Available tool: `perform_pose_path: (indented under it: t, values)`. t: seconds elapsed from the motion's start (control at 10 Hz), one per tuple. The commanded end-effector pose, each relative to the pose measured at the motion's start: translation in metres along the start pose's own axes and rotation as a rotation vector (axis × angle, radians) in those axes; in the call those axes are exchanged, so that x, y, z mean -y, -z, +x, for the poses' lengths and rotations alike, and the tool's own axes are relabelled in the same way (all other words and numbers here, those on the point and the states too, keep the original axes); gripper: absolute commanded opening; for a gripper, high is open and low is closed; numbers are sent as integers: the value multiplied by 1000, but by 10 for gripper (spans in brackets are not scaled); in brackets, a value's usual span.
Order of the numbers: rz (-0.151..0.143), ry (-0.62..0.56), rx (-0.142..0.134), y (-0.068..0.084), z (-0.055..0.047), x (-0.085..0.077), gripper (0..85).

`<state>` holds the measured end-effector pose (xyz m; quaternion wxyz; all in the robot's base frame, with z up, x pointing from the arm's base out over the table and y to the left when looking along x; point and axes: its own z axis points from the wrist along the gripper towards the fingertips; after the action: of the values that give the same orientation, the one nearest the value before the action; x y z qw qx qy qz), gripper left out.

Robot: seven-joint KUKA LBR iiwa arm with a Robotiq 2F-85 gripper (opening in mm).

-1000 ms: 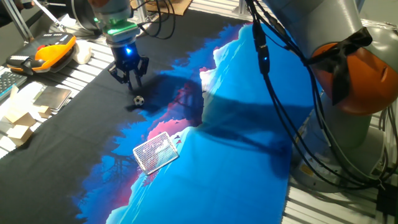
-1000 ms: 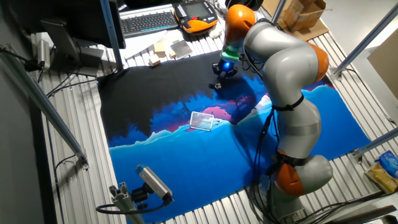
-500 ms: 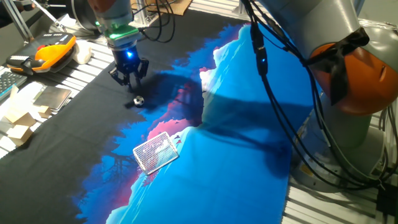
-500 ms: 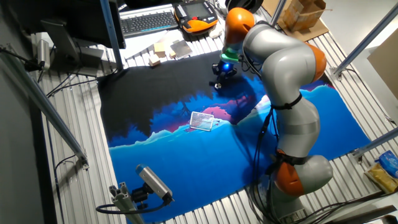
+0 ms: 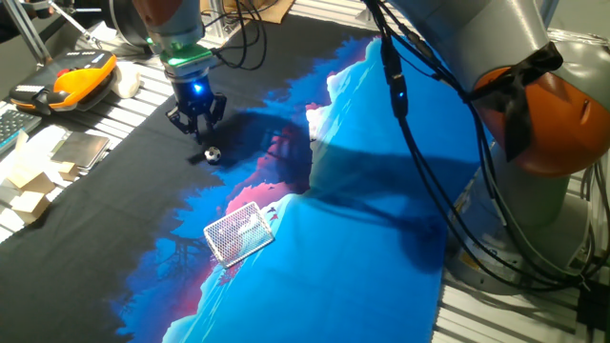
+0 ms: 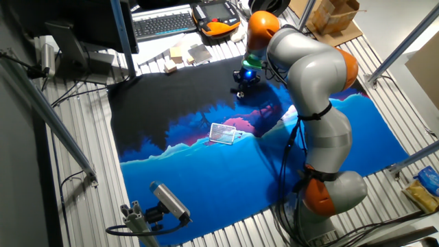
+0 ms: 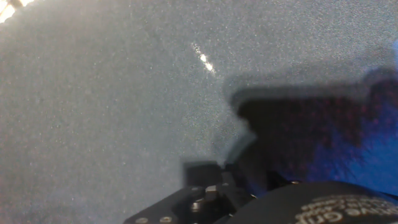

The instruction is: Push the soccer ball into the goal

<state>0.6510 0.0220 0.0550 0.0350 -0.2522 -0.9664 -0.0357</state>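
One fixed view: fingers [image 5: 197, 131] just above soccer ball [image 5: 213, 152].

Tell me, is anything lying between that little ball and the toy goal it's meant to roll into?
Nothing visible does. The soccer ball sits on the dark part of the mat just below the gripper, and the stretch of mat from it to the goal is bare cloth.
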Motion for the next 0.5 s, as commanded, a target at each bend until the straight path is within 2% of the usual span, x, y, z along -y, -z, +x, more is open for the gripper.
perform_pose_path:
  t: [0.0,0.2,0.4]
  values:
    - [5,0,6,-1,-1,0,340]
    - [2,2,9,-5,-7,1,340]
    - [1,-9,17,-13,-6,0,340]
